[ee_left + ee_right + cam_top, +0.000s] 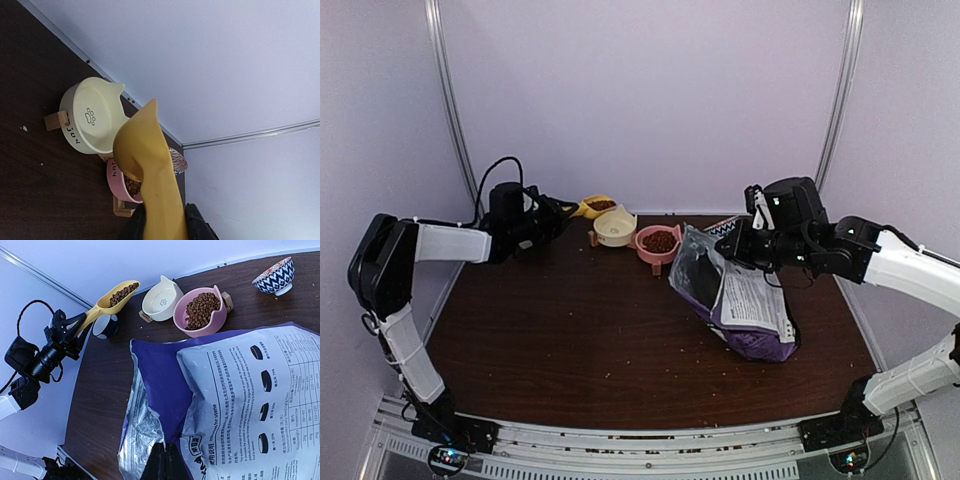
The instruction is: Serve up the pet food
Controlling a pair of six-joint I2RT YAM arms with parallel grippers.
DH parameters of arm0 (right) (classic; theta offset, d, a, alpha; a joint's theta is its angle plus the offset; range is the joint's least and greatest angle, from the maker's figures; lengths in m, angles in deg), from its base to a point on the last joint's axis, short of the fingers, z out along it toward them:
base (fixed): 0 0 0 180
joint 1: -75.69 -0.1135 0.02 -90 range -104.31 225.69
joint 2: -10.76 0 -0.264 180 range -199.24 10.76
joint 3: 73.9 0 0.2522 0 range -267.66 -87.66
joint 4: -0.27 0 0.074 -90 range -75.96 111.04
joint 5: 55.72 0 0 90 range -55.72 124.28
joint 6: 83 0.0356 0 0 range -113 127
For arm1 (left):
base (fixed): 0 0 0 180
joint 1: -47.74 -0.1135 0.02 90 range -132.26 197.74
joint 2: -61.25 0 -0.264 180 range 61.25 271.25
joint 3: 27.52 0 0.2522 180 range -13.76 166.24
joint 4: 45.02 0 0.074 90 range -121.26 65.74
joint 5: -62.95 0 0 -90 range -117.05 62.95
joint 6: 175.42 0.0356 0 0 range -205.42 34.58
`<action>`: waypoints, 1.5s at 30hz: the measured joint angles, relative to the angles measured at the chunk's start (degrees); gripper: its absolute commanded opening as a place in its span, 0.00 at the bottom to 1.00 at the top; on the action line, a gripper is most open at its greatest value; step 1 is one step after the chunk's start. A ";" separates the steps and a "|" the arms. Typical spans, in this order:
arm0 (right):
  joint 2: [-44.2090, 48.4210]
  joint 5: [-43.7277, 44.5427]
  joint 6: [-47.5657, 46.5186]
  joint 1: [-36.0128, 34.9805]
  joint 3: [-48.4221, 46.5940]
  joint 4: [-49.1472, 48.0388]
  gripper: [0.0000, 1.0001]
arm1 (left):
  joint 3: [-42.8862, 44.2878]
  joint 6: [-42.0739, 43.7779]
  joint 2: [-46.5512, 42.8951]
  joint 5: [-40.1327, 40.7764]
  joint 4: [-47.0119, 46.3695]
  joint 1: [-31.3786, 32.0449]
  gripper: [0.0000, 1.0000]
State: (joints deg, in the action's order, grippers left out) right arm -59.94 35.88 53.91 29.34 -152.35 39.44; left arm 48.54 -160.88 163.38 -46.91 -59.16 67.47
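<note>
The left hand (553, 214) is clamping its fingers tight around the handle of a yellow scoop (117, 294). It is holding the scoop up off the surface (600, 330), out to the left of the pink bowl (658, 243), beyond the cream bowl (615, 226). The scoop is carrying a small load of pet food (201, 310), reddish-brown pellets lying along its trough. More of the same pellets are filling the pink bowl almost to its rim.

The cream bowl, with a paw print inside it, is sitting just beside the pink bowl on its left, and I am seeing nothing in it. A small dark-and-white round thing (105, 326) is standing under the scoop, further left of the pink bowl; I cannot tell what it is.

The right hand (165, 456) is pinching its fingers closed on the opened edge of the purple bag (745, 300), where the silver lining is showing. The bag is leaning on the near right side of the pink bowl, its mouth gaping toward the bowl and its white label facing up. A blue patterned bowl (274, 276) is standing to the right of the pink bowl, near the back edge. A few loose pellets are lying scattered across the surface, well nearer the arms than the pink bowl.
</note>
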 measured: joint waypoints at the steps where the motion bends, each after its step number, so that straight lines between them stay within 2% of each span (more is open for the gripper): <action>1: 0.00 -0.26 0.00 0.42 0.00 -0.04 0.00 | 0.92 0.17 0.76 -0.02 0.37 -0.13 0.00; 21: -2.60 -5.14 -0.02 3.65 -0.63 -1.44 0.00 | 15.19 8.02 11.74 -0.61 10.99 -1.03 0.00; 45: -3.58 -6.34 -0.22 4.37 -1.20 -1.64 0.00 | 24.65 20.37 12.90 2.95 29.99 -0.92 0.00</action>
State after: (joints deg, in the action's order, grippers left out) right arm -63.52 29.54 53.69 33.71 -153.55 37.80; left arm 73.20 -140.51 176.27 -43.96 -29.17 66.55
